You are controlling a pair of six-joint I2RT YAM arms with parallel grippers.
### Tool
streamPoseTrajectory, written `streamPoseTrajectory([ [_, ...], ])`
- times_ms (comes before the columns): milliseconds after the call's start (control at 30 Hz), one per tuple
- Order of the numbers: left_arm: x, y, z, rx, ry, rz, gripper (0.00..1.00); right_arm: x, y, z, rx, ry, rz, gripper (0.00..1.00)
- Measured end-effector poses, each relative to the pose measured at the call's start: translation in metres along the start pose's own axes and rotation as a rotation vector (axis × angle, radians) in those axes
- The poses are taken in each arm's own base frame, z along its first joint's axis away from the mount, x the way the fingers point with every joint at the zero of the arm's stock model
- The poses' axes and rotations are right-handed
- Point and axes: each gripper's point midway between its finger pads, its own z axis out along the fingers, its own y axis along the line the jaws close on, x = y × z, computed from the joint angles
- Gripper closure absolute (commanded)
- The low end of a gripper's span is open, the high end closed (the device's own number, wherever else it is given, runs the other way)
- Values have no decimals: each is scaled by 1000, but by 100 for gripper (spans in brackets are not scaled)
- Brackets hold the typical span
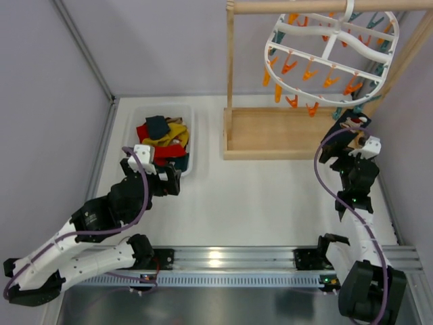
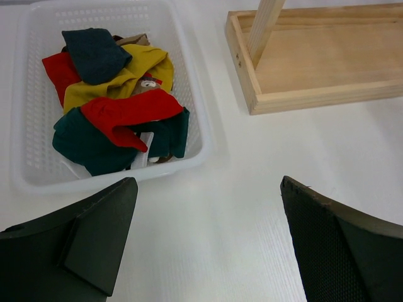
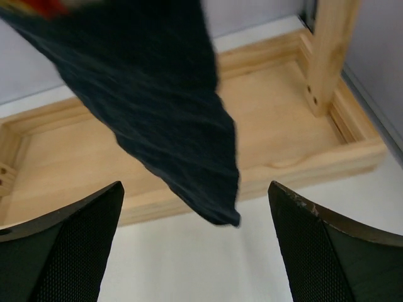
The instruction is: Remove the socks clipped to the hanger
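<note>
The white oval hanger (image 1: pixel 325 51) with orange and teal clips hangs from the wooden rod at the top right. One dark navy sock (image 3: pixel 170 94) still hangs from it and reaches down between my right gripper's fingers; its top is at the teal clips. My right gripper (image 3: pixel 195 189) is open just below the sock's tip, at the right end of the stand's tray (image 1: pixel 346 130). Red, mustard, teal and navy socks (image 2: pixel 116 104) lie heaped in a white basket (image 2: pixel 189 160). My left gripper (image 2: pixel 208 189) is open and empty over the table, just in front of the basket (image 1: pixel 170 181).
The wooden stand's tray base (image 1: pixel 270 132) and uprights (image 3: pixel 330 50) stand right behind the hanging sock. The basket (image 1: pixel 135 115) sits at the back left, near the left wall. A metal rail (image 1: pixel 230 261) runs along the near edge.
</note>
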Motion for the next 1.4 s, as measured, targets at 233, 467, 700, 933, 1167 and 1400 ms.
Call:
streamPoseTrajectory([
  [233,4,-3,4,0,21,27,1,-21,37,10,-221,-95,-41,42],
  [467,6,-4,6,-4,27,32,1,-19,55,2,-314,-122,-23,94],
  [700,-2,-14,10,-4,46,1,1,-21,103,-35,-421,-193,-39,100],
  [933,-53,-57,29,-2,37,-39,1,-22,155,-62,-497,-217,-45,100],
  [1167,-121,-121,61,47,0,-25,1,-11,205,-65,-489,-147,-115,100],
  [1400,-178,-166,74,109,-85,2,1,-6,261,-69,-461,-119,-227,100],
])
